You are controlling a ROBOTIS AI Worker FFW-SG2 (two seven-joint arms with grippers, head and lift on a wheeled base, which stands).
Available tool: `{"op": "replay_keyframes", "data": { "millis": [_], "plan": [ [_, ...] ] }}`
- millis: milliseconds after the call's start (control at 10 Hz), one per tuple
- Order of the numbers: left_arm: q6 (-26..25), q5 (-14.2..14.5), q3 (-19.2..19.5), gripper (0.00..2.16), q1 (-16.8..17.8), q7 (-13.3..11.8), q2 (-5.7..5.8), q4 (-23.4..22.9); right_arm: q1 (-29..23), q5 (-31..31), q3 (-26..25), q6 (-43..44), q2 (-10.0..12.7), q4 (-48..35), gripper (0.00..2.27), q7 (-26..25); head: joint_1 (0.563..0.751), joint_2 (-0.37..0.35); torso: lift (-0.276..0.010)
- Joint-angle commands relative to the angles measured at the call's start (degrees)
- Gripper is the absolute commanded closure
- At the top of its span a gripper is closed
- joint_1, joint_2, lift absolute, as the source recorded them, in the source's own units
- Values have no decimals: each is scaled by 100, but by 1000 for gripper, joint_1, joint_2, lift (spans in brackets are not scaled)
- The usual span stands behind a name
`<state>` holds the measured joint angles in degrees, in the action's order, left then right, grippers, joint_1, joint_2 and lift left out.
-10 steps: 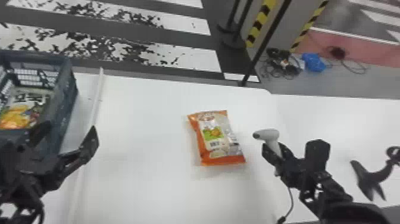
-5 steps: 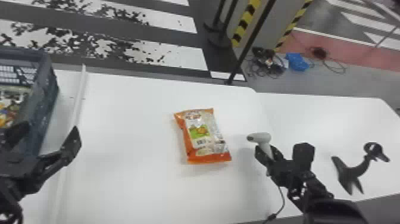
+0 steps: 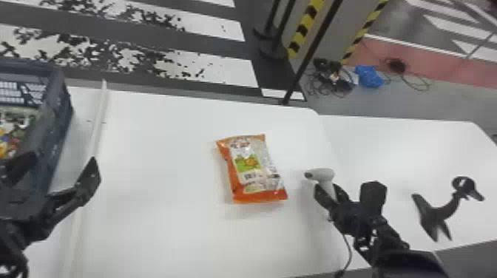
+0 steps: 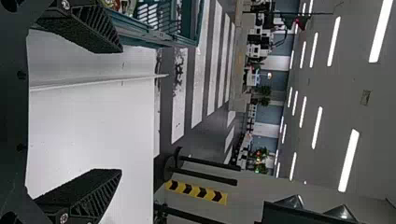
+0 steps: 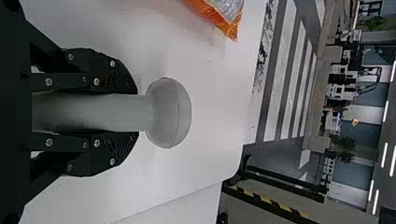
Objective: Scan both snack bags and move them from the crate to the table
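Note:
An orange snack bag [image 3: 255, 168] lies flat on the white table [image 3: 159, 192]. Left of it, my left gripper [image 3: 55, 170] is open beside the dark crate [image 3: 55, 122], where part of a colourful snack bag [image 3: 9, 142] shows. In the left wrist view the left gripper [image 4: 116, 112] has nothing between its widely parted fingers. My right gripper [image 3: 331, 194] holds the handle of a white scanner [image 3: 321, 173], just right of the orange bag. From the right wrist view, the right gripper [image 5: 135, 113] is shut on the handle of the scanner [image 5: 170, 113].
A pale strip [image 3: 97, 129] runs over the table between crate and orange bag. The scanner's cable [image 3: 347, 255] hangs toward the near edge. A black stand [image 3: 440, 214] stands on the right-hand table. Poles rise behind the far edge.
The whole head view has shifted, so crate, orange bag and scanner all appear farther left. The left gripper still stands open beside the crate, and the right one still holds the scanner.

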<state>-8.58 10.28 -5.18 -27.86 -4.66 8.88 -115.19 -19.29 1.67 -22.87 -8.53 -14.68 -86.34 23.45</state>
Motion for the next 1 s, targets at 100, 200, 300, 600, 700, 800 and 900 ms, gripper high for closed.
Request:
{"op": "replay_keyframes", "data": {
  "millis": [100, 200, 300, 600, 700, 800, 900],
  "plan": [
    [0, 0, -9, 80, 0, 0, 0, -4, 13, 0, 28, 66, 0, 65, 2216, -16, 695, -350, -88],
    [0, 0, -9, 80, 0, 0, 0, -4, 13, 0, 45, 154, 9, 118, 2044, -77, 695, -350, -88],
    [0, 0, -9, 80, 0, 0, 0, -4, 13, 0, 72, 154, 0, 144, 2024, -121, 695, -350, -88],
    [0, 0, -9, 80, 0, 0, 0, -4, 13, 9, 98, 224, 18, 162, 1393, -156, 695, -350, -88],
    [18, 0, -9, 80, 0, 0, 0, -4, 13, 9, 98, 224, 18, 162, 1393, -156, 695, -350, -88],
    [18, 0, -9, 80, 0, 0, 0, -4, 13, 35, 89, 242, 18, 162, 947, -156, 695, -350, -88],
    [18, 0, -9, 80, -9, 0, 0, -4, 13, 53, 89, 224, 18, 162, 255, -156, 695, -350, -88]
  ]
}}
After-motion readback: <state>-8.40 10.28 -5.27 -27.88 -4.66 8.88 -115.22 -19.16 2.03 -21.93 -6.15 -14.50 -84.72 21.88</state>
